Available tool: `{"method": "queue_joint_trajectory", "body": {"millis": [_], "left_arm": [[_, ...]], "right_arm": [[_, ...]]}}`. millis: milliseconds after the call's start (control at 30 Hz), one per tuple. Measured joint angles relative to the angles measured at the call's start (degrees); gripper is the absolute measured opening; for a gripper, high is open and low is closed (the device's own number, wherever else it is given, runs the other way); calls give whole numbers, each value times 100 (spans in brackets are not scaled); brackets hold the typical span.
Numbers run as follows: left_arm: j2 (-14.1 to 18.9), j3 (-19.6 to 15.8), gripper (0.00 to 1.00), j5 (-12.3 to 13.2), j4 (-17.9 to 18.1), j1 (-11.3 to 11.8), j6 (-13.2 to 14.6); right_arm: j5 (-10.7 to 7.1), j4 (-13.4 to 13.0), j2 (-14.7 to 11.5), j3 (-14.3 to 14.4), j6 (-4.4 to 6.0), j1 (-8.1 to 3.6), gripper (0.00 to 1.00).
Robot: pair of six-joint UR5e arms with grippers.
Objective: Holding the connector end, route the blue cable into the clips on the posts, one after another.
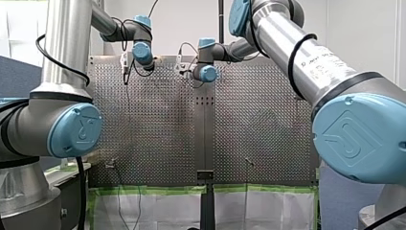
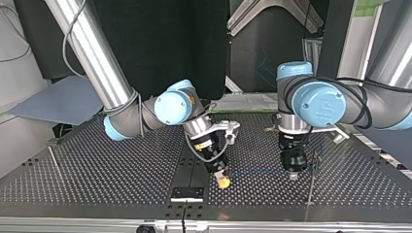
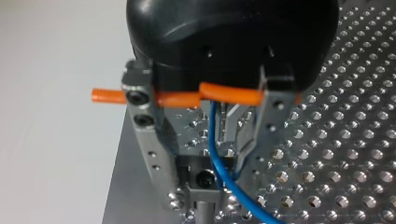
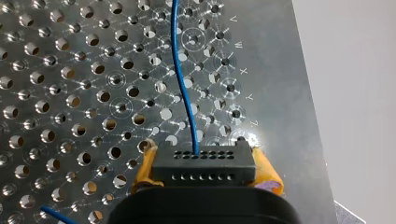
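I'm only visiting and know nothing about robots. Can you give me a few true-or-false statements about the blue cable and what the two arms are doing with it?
1. The black connector is clamped in my right arm's jaws. True.
2. The blue cable comes out of the connector and runs ahead over the table. True.
3. The table is a smooth, unbroken sheet. False: it is covered in rows of holes.
4. The open metal fork with the orange tubes is my left arm's jaws. False: it is a clip on a post, and my left jaws are behind it, close together at the cable.
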Motion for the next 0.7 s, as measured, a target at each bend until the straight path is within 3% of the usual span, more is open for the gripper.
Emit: {"method": "queue_joint_trajectory", "body": {"millis": [133,300,367,400,433,467,500,533,567,600,633,700], "left_arm": [[1,1,1,6,2,-1,-7],[0,1,4,16,6,-1,-8],[1,2,17,18,7,-2,-6],[2,2,17,19,8,-2,-6],[2,2,32,21,9,-2,-5],[2,1,38,24,14,-1,-5],[1,1,38,24,19,-1,-5],[0,2,48,23,23,-2,-5],[-2,2,70,18,28,-1,-7],[-2,1,70,10,30,-1,-8],[-2,1,83,0,33,-2,-9],[-3,1,89,-22,39,-2,-11]], "right_arm": [[0,10,0,0,-3,2,0],[-1,15,0,1,-7,0,0],[-1,15,0,1,-8,-5,0],[-1,15,1,1,-8,-5,0],[-1,15,0,1,-8,-5,0],[-1,15,0,1,-8,-5,0],[-1,16,1,1,-8,-6,0],[-1,15,1,1,-8,-6,0],[0,16,1,1,-8,-7,0],[0,15,1,0,-8,-8,0],[0,16,1,1,-8,-7,0],[0,16,1,0,-9,-7,0]]}}
